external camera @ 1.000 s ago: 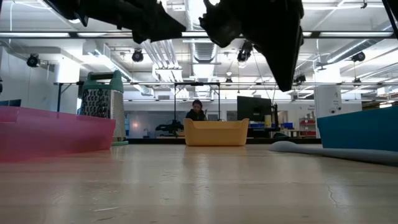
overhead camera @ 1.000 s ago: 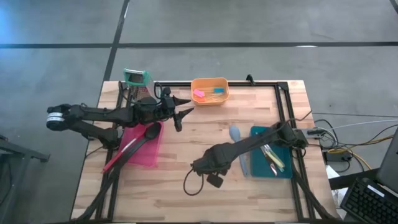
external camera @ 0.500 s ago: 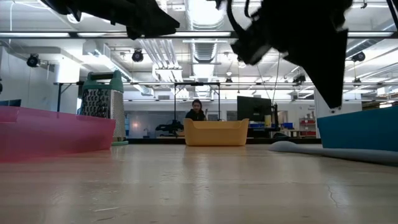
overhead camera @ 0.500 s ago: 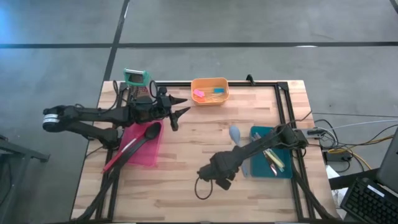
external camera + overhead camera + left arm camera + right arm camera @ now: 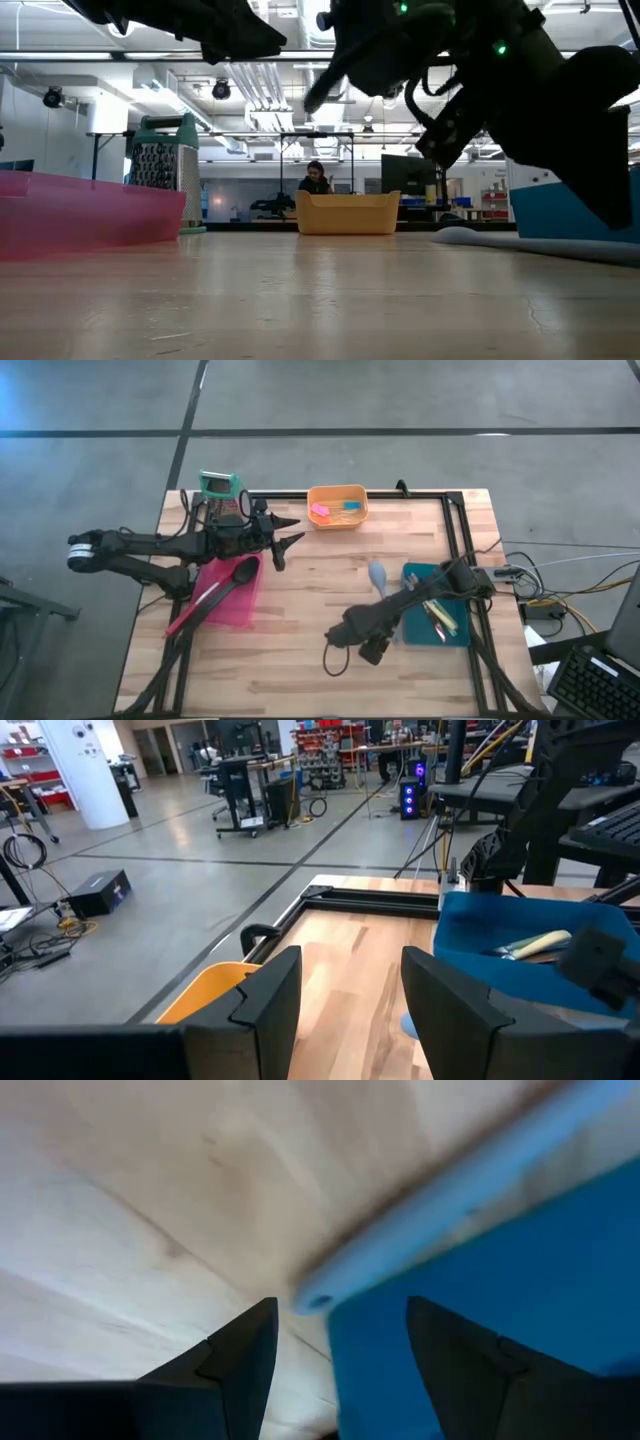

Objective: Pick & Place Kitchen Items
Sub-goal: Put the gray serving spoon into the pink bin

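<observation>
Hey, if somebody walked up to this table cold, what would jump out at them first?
Probably the right gripper, open and low over the wood, lined up on the handle end of the pale-blue spoon that lies beside the blue tray. Next, the pink tray on the left side, holding a black spoon and a red-and-white utensil, with the left gripper hovering open just beyond it.

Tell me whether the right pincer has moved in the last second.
Yes. The right pincer has slid toward the blue tray, nearer its corner, in the high view.
</observation>
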Available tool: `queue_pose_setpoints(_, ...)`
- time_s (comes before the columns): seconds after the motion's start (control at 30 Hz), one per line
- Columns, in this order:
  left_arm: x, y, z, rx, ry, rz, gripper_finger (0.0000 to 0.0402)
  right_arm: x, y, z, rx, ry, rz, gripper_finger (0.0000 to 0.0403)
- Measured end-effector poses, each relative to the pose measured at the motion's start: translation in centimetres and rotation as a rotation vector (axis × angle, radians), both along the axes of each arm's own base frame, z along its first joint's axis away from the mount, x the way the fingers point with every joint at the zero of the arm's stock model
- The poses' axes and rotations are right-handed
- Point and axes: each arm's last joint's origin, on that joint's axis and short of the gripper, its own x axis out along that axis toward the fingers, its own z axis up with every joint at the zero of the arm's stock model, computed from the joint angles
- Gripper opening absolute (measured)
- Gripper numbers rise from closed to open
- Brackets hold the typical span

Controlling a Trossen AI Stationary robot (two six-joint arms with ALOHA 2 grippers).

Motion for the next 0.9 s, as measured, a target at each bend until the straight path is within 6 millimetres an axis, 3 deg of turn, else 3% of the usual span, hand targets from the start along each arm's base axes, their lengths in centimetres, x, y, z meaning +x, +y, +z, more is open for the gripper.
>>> queue_pose_setpoints(0.47, 0.0, 0.0, 0.0, -0.008, -0.002, 0.0, 0.0178, -0.7, -1.6, -2.4, 0.043, 0.042, -0.046, 0.0189)
queue_pose_setpoints(0.7, 0.0, 0.0, -0.1, -0.008, 0.004, 0.0, 0.0178, -1.0, -1.5, -3.9, 0.192, 0.029, -0.092, 0.0181)
queue_pose_setpoints(0.9, 0.0, 0.0, -0.2, -0.009, 0.008, 0.0, 0.0178, -0.6, -1.2, -3.9, 0.237, -0.003, -0.094, 0.0193)
